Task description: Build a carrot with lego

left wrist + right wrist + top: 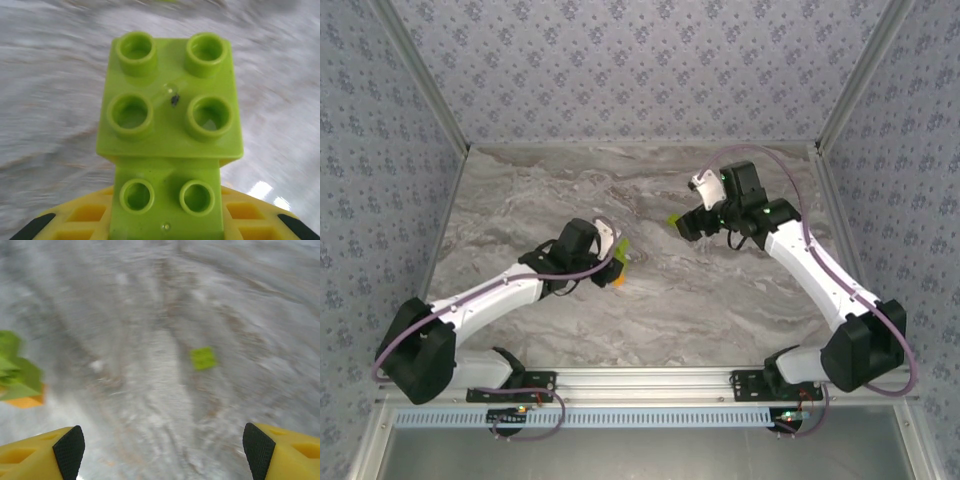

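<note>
Left gripper (615, 262) is clamping the part-built carrot (170, 120); right gripper (162, 450), spread empty, is hovering beside one unjoined green brick (203, 358).

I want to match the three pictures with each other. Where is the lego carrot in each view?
Top external: the carrot is left of centre, at the tip of the left gripper.
Left wrist: the carrot fills the middle, its green studs facing the camera.
Right wrist: the carrot is at the left edge, blurred, green over orange.
Shared landmark: the grey marble table under it.
</note>
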Action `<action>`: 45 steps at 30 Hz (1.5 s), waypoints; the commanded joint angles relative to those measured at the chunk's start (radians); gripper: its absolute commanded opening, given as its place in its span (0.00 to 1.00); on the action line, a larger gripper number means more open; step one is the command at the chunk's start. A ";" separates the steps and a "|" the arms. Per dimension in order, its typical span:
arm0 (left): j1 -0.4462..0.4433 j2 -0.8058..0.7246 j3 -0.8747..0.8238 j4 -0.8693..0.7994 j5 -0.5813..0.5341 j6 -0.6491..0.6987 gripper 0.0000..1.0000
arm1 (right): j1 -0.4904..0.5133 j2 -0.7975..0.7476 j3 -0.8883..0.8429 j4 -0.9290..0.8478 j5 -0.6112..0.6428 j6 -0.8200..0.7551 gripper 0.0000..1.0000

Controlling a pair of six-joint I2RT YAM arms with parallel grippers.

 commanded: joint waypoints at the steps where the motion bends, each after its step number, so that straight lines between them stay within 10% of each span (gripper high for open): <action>1: 0.003 -0.018 0.051 0.072 -0.384 -0.218 0.27 | -0.005 -0.023 -0.070 0.087 0.352 0.255 0.87; 9: -0.044 0.202 0.226 -0.296 -0.827 -0.830 0.26 | 0.030 0.066 -0.181 0.157 0.558 0.460 0.87; 20: -0.167 0.491 0.439 -0.610 -0.968 -1.336 0.34 | 0.078 0.223 -0.187 0.238 0.594 0.509 0.87; 29: -0.171 0.507 0.400 -0.568 -0.914 -1.400 0.50 | 0.074 0.304 -0.292 0.683 0.264 0.119 0.89; 45: -0.170 0.520 0.427 -0.509 -0.859 -1.303 0.54 | 0.016 0.501 -0.140 0.641 0.073 -0.027 0.87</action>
